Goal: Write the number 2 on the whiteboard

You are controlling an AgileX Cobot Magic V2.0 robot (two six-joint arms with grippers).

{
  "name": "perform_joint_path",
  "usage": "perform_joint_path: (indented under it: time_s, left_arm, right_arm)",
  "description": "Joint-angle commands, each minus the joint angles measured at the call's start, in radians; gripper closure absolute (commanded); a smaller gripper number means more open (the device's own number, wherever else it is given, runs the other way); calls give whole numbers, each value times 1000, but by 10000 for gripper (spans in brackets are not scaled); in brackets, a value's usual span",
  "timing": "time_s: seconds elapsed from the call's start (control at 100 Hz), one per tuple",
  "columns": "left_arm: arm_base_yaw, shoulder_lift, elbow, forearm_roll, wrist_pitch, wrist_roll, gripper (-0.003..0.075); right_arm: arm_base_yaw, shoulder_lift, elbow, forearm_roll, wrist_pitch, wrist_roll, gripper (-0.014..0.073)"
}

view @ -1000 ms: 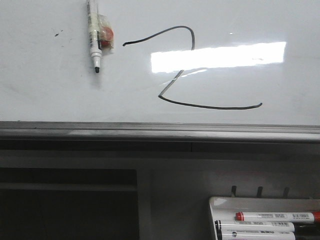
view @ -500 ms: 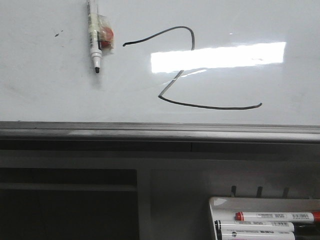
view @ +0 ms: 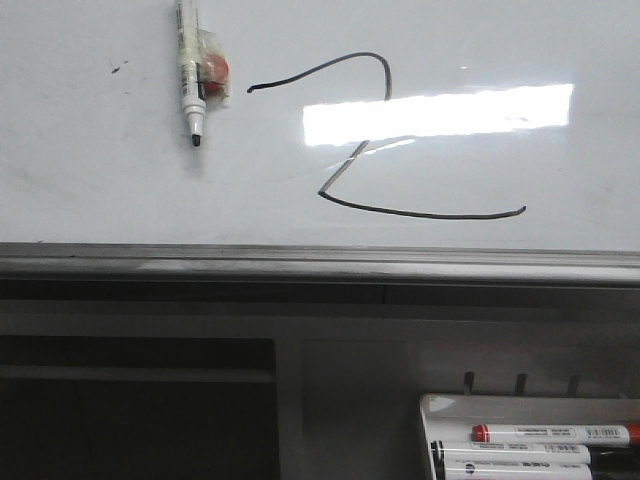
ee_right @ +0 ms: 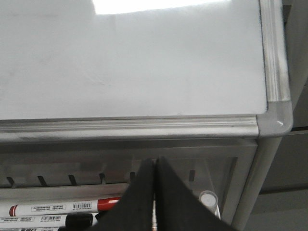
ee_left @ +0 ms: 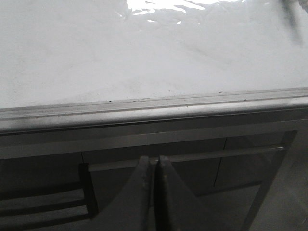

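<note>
**A:** Where is the number 2 (view: 385, 135) right now?

**B:** Drawn in thin black line on the whiteboard (view: 90, 190), in its lower middle part as the front view shows it. The curved top starts near the marker and loops right; the diagonal runs down through the bright glare (view: 438, 112); the long flat base stroke lies just above the grey bottom rail (view: 320, 265).

**A:** Which marker?

**B:** A white marker (view: 189, 80) stands upright against the board toward its upper left, black tip pointing down, with a small red piece taped (view: 214, 68) to its side. It sits just left of the start of the 2, apart from the line.

**A:** And the grippers?

**B:** Neither is in the front view. In the left wrist view the left gripper (ee_left: 154, 161) has its fingers pressed together with nothing between them, below the board's rail. The right gripper (ee_right: 154, 163) is the same, fingers closed and empty, near the board's lower right corner (ee_right: 276, 115).

**A:** Anything under the board?

**B:** A small white tray (view: 440, 405) at the lower right, holding markers lying flat; one has a red cap (view: 480, 433).
</note>
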Motion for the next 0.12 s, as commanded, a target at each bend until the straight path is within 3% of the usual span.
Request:
perform_joint_path:
  time_s: [0.0,0.11]
  left_arm:
    - [2,10,11,-7,-73,-9,741]
    - [2,10,11,-7,-73,-9,741]
  right_arm:
    - [-6,-21,24,-17,-30,-1,665]
    - [-6,-21,24,-17,-30,-1,665]
